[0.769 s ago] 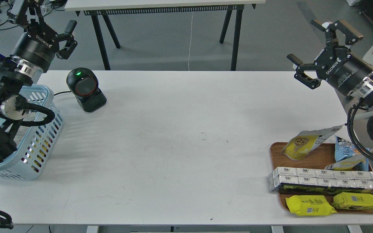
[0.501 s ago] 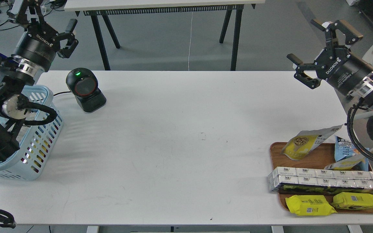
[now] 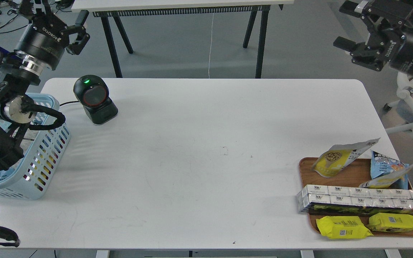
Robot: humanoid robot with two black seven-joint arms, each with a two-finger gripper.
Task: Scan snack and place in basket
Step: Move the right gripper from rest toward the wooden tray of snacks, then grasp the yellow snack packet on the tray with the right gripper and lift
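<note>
The snack (image 3: 338, 160), a pouch with a white-grey top and yellow lower part showing tan nuts, leans at the back of the brown wooden tray (image 3: 305, 166) at the right. The light blue basket (image 3: 45, 150) stands at the table's left edge, partly hidden by my left arm. My left gripper (image 3: 54, 12) is open and empty, high beyond the table's far left corner, above the basket. My right gripper (image 3: 345, 24) is open and empty, high at the top right, far above and behind the tray.
A black barcode scanner (image 3: 93, 98) with a green light stands right of the basket. The tray also holds a blue bag (image 3: 384, 166), a row of silver-white packs (image 3: 360, 199) and two flat yellow packets (image 3: 342, 227). A white chair base (image 3: 411, 104) stands off the table's right side.
</note>
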